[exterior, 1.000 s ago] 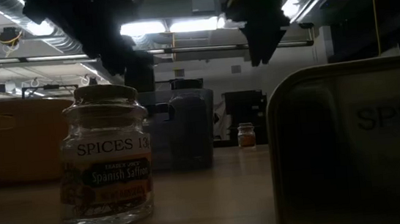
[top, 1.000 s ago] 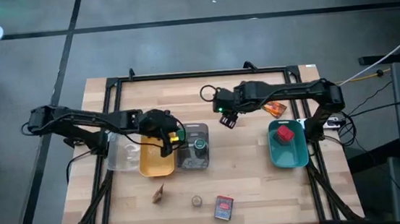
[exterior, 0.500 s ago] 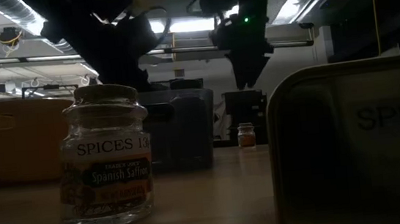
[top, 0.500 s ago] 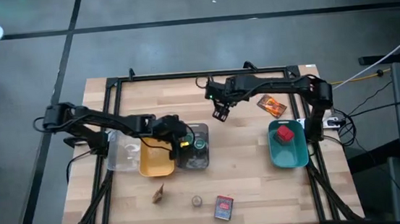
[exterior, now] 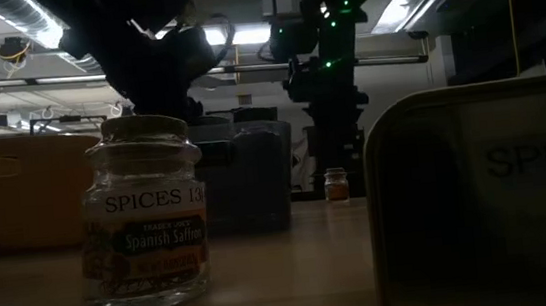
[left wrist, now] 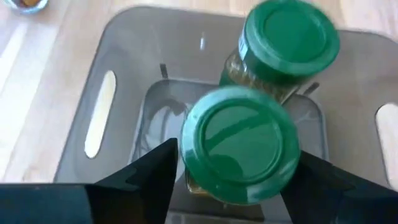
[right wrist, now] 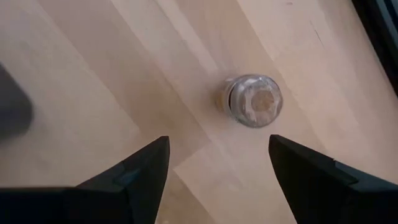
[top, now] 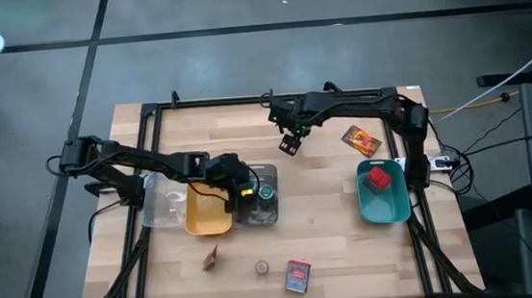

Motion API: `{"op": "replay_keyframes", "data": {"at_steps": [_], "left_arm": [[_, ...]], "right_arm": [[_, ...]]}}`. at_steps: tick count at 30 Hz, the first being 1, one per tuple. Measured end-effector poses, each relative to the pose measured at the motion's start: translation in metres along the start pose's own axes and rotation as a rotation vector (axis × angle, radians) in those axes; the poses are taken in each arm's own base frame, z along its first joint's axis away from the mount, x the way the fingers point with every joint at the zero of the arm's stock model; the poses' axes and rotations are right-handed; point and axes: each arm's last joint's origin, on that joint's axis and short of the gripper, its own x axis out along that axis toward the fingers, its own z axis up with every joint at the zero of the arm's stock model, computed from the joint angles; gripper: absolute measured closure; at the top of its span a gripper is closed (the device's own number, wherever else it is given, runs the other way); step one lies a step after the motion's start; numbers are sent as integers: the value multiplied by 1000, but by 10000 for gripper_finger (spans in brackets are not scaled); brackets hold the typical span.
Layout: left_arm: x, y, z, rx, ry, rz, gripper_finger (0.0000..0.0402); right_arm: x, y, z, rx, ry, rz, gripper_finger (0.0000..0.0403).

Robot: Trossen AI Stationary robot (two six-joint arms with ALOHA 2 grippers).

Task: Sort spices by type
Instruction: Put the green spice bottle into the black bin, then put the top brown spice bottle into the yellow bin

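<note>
**A:** The pale wooden table (top: 320,212) is carrying four trays in a row. Reading from the left, what is each arm doing?

**B:** The left gripper (left wrist: 230,171) is hanging inside the grey tray (left wrist: 87,118), its fingers spread just wide enough to grasp a green-lidded jar (left wrist: 239,144) by the sides. The second green-lidded jar (left wrist: 287,42) is standing in the same tray, so close that their lids overlap in the wrist view. The clear tray (top: 162,204) and yellow tray (top: 204,214) are sitting to its left.

**A:** How should that release be done?

**B:** Probably by lowering until the base is resting on the tray floor, then opening straight outward — the neighbouring jar is leaving little room, so a sideways drift risks knocking it.

**A:** And further right?

**B:** The right gripper (right wrist: 214,165) is hovering over bare wood near the table's far edge, fingers wide apart and holding nothing. A tan-grey jar (right wrist: 252,100) is standing just ahead of it. Centring over the lid before descending seems wise.

**A:** The remaining spices?

**B:** At the near edge: a brown-orange packet (top: 210,259), another tan-grey jar (top: 261,266) and a red box (top: 297,276). Rightmost — a second packet (top: 362,141) on the wood and a red box (top: 378,178) in the teal tray (top: 383,208).
</note>
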Motion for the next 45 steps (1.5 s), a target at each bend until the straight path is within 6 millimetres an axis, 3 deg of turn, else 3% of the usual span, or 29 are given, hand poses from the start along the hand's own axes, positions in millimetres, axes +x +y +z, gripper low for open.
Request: {"op": "replay_keyframes", "data": {"at_steps": [11,21,29,39,45], "left_arm": [[-5,0,2,-4,-18,-2,150],[-34,0,7,-4,-73,-6,150],[-55,-1,10,-5,-119,-9,151],[-75,0,9,-3,-153,-12,151],[-88,0,9,-2,-184,-13,151]], "right_arm": [[21,-12,8,13,-1,-45,127],[40,-38,16,86,16,-13,127],[47,-38,17,88,30,29,131],[45,-38,15,85,53,38,240],[43,-37,18,89,25,55,261]]}}
